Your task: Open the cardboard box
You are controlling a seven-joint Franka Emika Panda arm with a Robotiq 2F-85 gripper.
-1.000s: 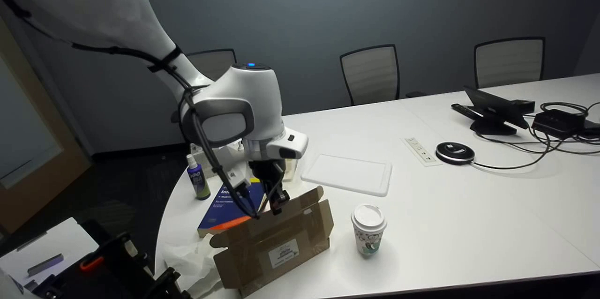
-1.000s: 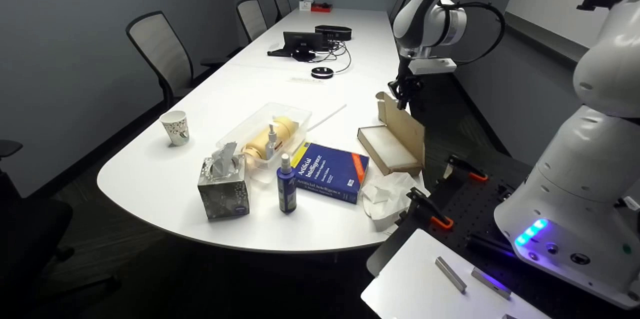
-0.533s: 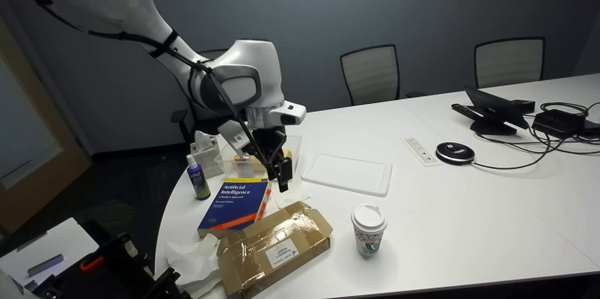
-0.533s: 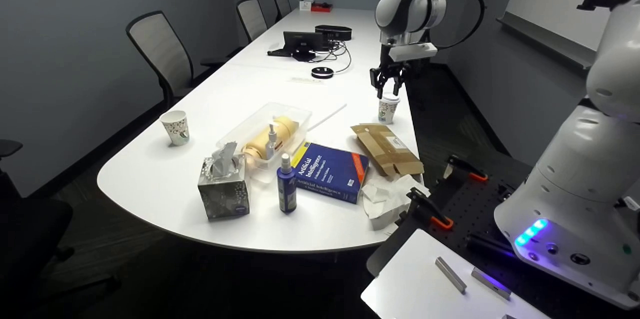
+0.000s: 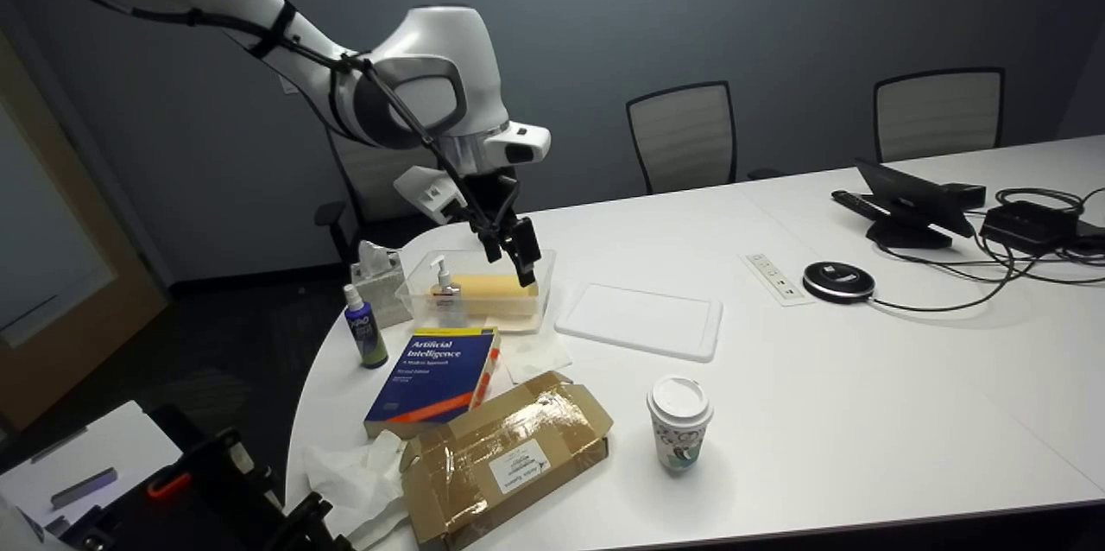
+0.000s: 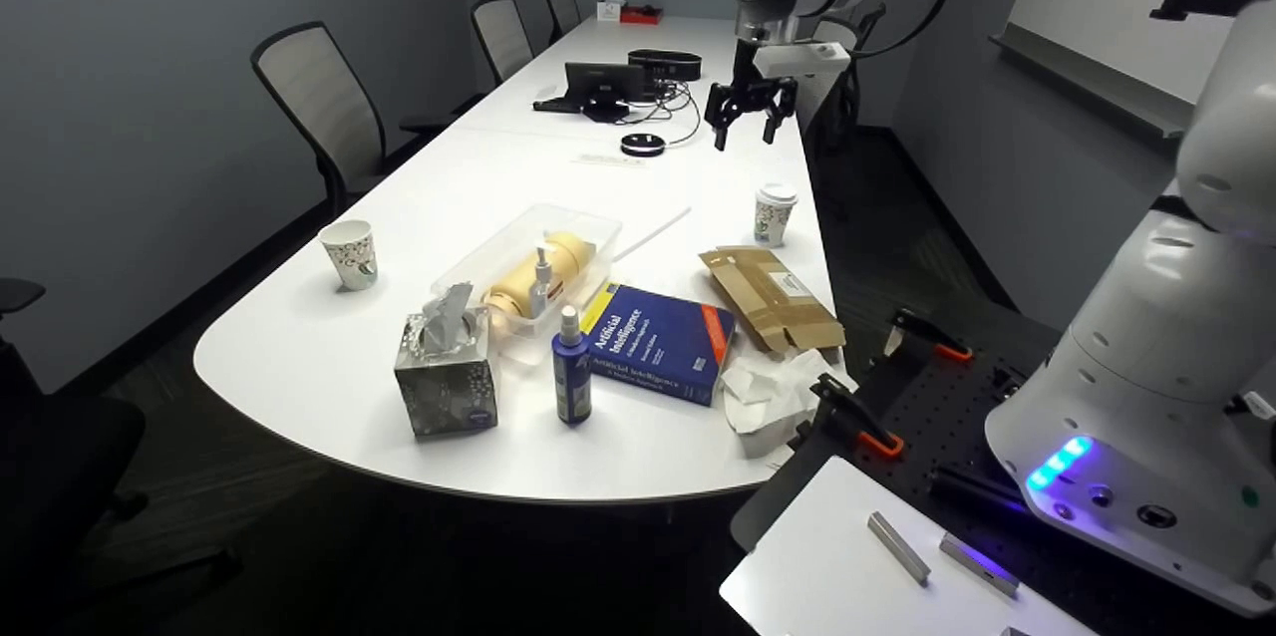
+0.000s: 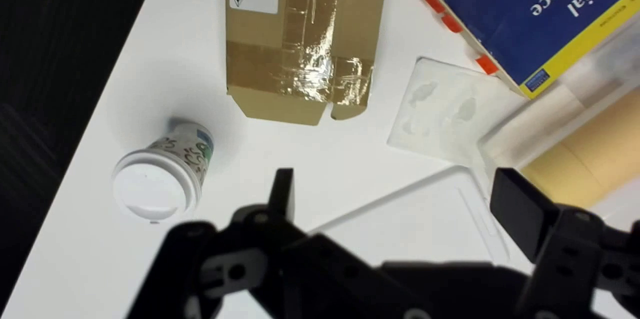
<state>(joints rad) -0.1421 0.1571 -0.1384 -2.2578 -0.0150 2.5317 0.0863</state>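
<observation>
The tan cardboard box [image 5: 483,469] lies flat near the table's edge, its lid down over it and small flaps sticking out at its ends. A white label and shiny clear tape show on its top; in the wrist view the box [image 7: 305,34] is cut off by the upper border. High above the table, beyond the box and apart from it, hangs my gripper [image 6: 745,138]. Its fingers are spread wide in the wrist view, and only the table and a white tray-like panel show between the pads [image 7: 522,214].
A lidded paper cup [image 5: 679,426] stands close beside the box. On its other side lie a blue book [image 5: 436,378] and crumpled tissue [image 5: 358,478]. Farther off are a clear bin [image 6: 528,267], a spray bottle [image 6: 571,372], a tissue box [image 6: 446,387] and a flat white panel [image 5: 639,322].
A second ago the lid stood upright with the gripper at its top edge. The lid has since fallen down flat, and the gripper has opened and risen away.
</observation>
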